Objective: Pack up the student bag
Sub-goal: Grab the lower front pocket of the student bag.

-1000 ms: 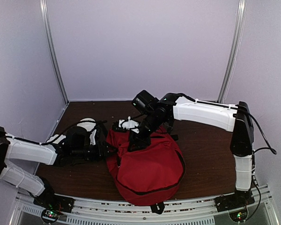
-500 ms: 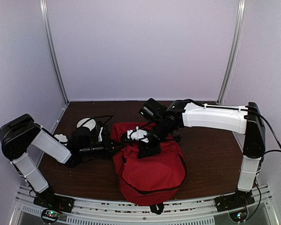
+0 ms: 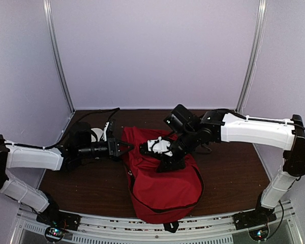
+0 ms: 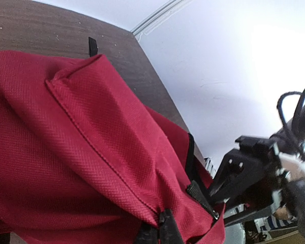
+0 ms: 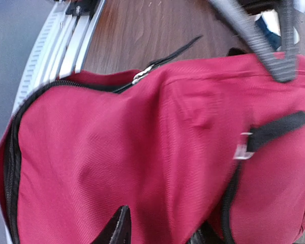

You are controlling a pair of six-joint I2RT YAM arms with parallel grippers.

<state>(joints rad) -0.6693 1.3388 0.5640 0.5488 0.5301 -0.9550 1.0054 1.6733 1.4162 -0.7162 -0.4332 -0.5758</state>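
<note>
Between the closed fingers [image 4: 160, 231] of the left gripper [image 3: 123, 148]: a pinched fold of red cloth at the upper left edge of the student bag [image 3: 162, 188]. Fully shut on that fold, with no gap visible in the wrist view.

To the right of this gripper and nearer the arm bases: the bulk of the bag, lying on the dark wooden tabletop [image 3: 229, 173], far left corner beyond the fingertips.

Directly beneath the right gripper [image 3: 168, 161]: the middle of the bag's upper face. Fingers [image 5: 117, 227] partly apart, tips down against the cloth, red fabric bulging between them. Actual hold on the cloth not discernible from either view.

Ahead of the right gripper in its wrist view: a black zipper line [image 5: 11, 168] curving round the bag's edge, a metal zipper pull [image 5: 142, 75] at the seam, bare tabletop beyond. To one side of it: a second zipper's metal slider with a black pull tab.

Both grippers close together on the same bag, left one at the rim, right one further in toward the centre.
</note>
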